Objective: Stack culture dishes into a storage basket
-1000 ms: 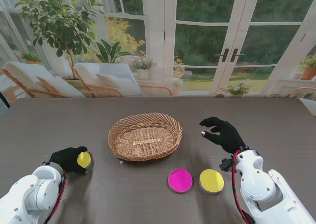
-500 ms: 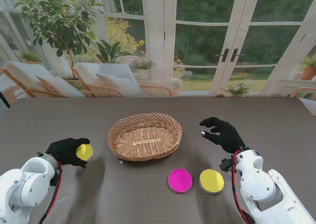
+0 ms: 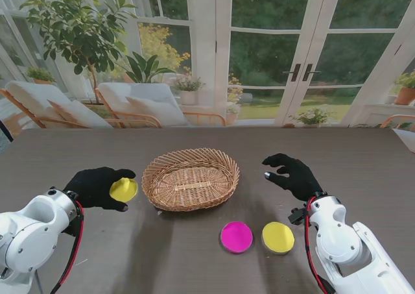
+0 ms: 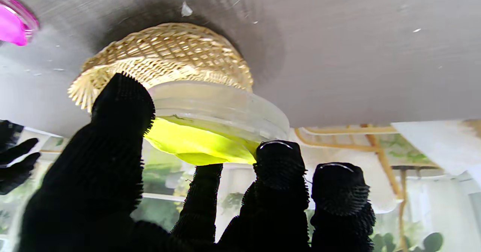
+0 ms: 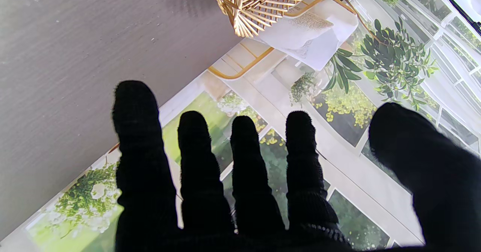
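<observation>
Dark wood-grain table (image 3: 363, 158) before glass doors (image 3: 301, 54); left hand (image 3: 97, 187) gripping yellow dish (image 3: 123, 189), right hand (image 3: 295, 175) spread

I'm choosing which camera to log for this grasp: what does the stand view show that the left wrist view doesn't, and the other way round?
Only the stand view shows the yellow dish on the table and the basket's empty inside. Only the left wrist view shows the held dish's clear side wall with fingertips pressed against its rim. Both show the left hand holding the yellow dish, the wicker basket, the magenta dish and the open right hand.
</observation>
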Tool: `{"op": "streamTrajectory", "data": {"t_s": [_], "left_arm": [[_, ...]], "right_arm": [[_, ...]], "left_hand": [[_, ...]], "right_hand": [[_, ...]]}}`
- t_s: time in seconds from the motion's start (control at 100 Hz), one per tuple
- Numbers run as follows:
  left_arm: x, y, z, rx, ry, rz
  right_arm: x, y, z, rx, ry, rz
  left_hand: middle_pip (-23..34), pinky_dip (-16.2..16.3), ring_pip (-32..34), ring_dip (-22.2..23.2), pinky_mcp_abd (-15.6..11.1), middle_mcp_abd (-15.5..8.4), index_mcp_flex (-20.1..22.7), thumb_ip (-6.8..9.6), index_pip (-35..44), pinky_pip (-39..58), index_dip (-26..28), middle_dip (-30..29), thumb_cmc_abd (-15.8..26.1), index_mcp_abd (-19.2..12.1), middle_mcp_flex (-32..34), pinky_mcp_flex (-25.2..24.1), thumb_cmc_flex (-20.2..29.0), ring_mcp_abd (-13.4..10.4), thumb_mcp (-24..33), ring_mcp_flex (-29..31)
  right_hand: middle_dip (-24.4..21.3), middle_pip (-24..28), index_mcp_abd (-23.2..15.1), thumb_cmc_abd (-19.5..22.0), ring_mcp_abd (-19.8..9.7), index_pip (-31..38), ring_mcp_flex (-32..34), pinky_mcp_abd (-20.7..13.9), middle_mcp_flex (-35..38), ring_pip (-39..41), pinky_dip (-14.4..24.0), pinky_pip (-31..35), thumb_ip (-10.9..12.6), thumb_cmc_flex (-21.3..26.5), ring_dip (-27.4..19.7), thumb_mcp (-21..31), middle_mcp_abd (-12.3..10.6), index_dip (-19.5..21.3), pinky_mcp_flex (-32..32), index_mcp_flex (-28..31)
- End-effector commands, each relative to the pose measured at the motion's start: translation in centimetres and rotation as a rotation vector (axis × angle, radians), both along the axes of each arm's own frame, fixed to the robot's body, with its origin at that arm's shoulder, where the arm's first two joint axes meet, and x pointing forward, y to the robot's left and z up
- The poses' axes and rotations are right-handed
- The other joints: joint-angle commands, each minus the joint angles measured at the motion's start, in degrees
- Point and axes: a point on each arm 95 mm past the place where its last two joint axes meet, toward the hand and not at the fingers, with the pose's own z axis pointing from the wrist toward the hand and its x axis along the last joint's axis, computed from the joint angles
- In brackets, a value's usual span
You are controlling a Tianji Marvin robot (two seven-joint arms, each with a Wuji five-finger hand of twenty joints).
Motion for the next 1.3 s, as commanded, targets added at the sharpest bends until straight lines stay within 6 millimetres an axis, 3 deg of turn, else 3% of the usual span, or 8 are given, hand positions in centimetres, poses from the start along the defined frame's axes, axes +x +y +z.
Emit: {"op": "streamTrajectory", "data": {"t_s": [0.0,0.38,0.73,1.0,1.29], "left_arm": [[-0.2,-1.2,0.5,-0.008,-0.009,-0.038],[-0.5,-5.9,0.6,-0.075,-0.055,-0.224],[-2.6,-10.1,-0.8,-0.093,-0.036,-0.383],[-4.7,-12.0,-3.7,-0.129,0.01,-0.413],[-6.5,-12.9,-7.6,-0.134,0.061,-0.374]], "right_arm": [[-0.1,0.2,-0.2,0.004,0.01,0.011],[-0.2,0.1,-0.1,0.009,0.005,0.007],[-0.2,0.1,0.0,0.009,0.0,0.007],[-0.2,0.1,0.1,0.011,-0.007,0.005],[-0.3,0.2,0.1,0.013,-0.008,0.009]], "left_hand": [[6.64,-0.77,0.71,-0.21,-0.14,-5.67,5.3,3.61,8.13,3.88,3.5,3.34,6.32,-2.24,5.28,0.05,7.42,-2.33,10.82,1.64],[6.62,-1.23,-0.42,-0.43,0.11,-5.73,6.03,3.64,7.96,2.89,3.29,3.3,6.66,-2.31,5.52,-0.71,7.31,-1.77,10.51,0.93],[6.62,-1.42,-1.36,-0.51,0.07,-5.83,6.2,3.61,7.8,2.24,3.05,3.27,6.87,-2.45,5.31,-1.07,6.83,-1.79,10.12,0.45],[6.73,-1.44,-2.26,-0.66,0.06,-5.81,6.56,3.56,7.67,2.1,2.72,3.31,5.96,-2.6,5.34,-1.1,6.52,-1.63,10.56,0.26],[6.77,-1.61,-3.04,-0.78,0.32,-5.71,6.7,3.41,7.63,1.5,2.43,3.32,6.39,-2.58,5.26,-1.34,6.25,-1.02,10.76,0.18]], "right_hand": [[-0.92,-0.99,-0.3,-0.49,0.24,-0.54,-0.39,0.63,-0.17,0.39,1.15,-1.28,1.0,0.57,0.41,-1.52,1.07,-0.13,-25.58,0.52],[-0.93,-0.98,-0.24,-0.49,0.3,-0.54,-0.42,0.61,-0.11,0.37,1.21,-1.35,1.01,0.61,0.4,-1.52,1.1,-0.12,-25.6,0.67],[-0.93,-0.99,-0.19,-0.46,0.2,-0.58,-0.32,0.64,-0.13,0.4,1.28,-1.36,1.01,0.57,0.42,-1.52,1.16,-0.12,-25.55,0.68],[-0.93,-0.98,0.02,-0.47,0.18,-0.58,-0.33,0.61,-0.19,0.4,1.31,-1.37,0.99,0.52,0.42,-1.53,1.1,-0.12,-25.52,0.61],[-0.91,-0.94,0.12,-0.48,0.22,-0.48,-0.29,0.67,-0.08,0.41,1.32,-1.38,1.01,0.56,0.42,-1.52,1.16,-0.11,-25.54,0.7]]}}
